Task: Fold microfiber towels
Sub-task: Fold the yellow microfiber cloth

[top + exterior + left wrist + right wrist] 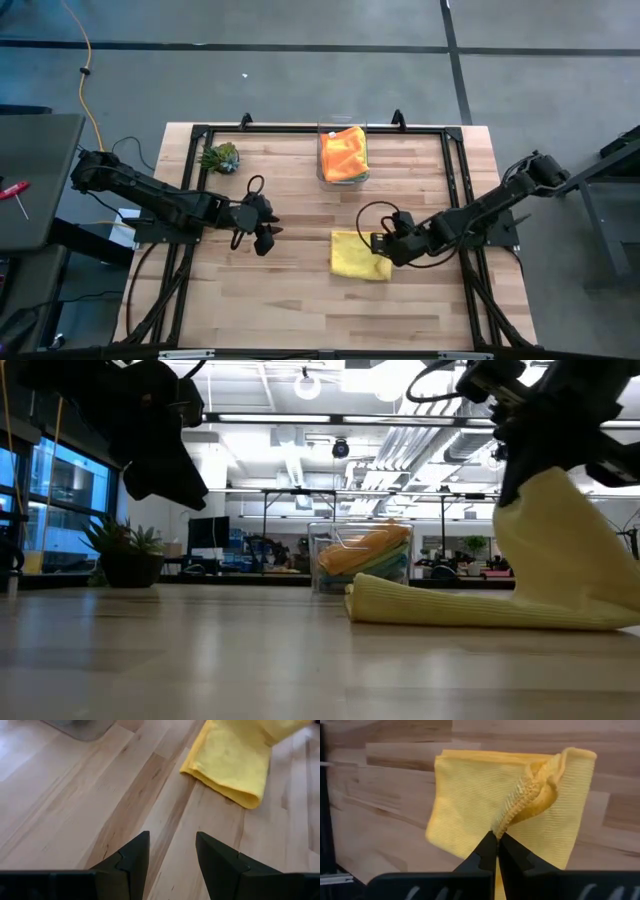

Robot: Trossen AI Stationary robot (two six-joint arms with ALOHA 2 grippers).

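A yellow microfiber towel point(358, 256) lies folded right of the table's middle. My right gripper point(497, 836) is shut on its right edge, which it holds up off the wood point(545, 520). The towel's left part point(430, 605) rests flat on the table. My left gripper point(172, 850) hovers open above bare wood left of the towel point(265, 236), holding nothing. An orange towel point(343, 152) lies on top inside the clear box point(322, 172) at the far middle. My right gripper pinches the yellow towel's stitched hem point(509, 819) between its two fingertips, where the edge is bunched. The fingers slant down from the table's right side. That edge is lifted and the cloth droops slack from it point(560, 560); the towel's left part stays on the table.
A small leafy plant point(220, 157) stands at the far left. A black frame point(300, 130) runs along the table's far edge and down both sides. Bare wood lies between the two grippers and along the near edge point(300, 310).
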